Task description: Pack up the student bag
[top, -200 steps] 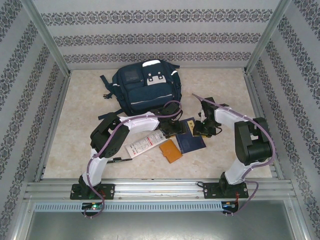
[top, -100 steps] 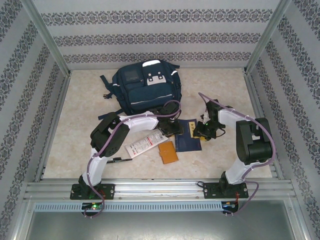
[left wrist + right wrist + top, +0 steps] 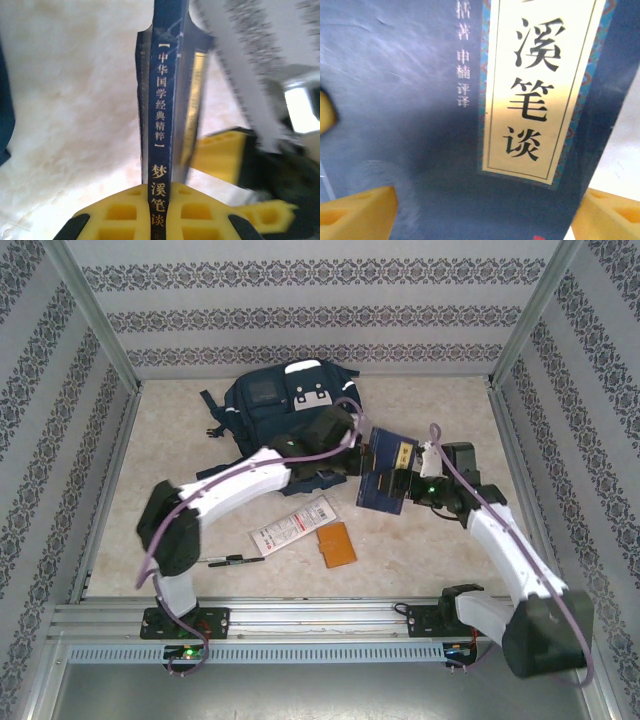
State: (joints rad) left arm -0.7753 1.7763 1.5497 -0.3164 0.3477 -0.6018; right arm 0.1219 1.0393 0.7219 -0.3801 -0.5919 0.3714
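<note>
— Question one: where is the student bag (image 3: 285,420)?
— It lies on the table (image 3: 180,450), at the far side, near the back wall.
— And the navy book (image 3: 383,495)?
— It is held upright above the table, just right of the bag. The left gripper (image 3: 159,196) is clamped on its spine. The right gripper (image 3: 485,215) faces the cover, with its fingers wide apart.
— Smaller things?
— A white packet (image 3: 292,530), an orange card (image 3: 337,543) and a pen (image 3: 232,560) lie nearer the front.

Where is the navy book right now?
The book is held right of the bag in the top view, its spine pinched by the left gripper.
</note>
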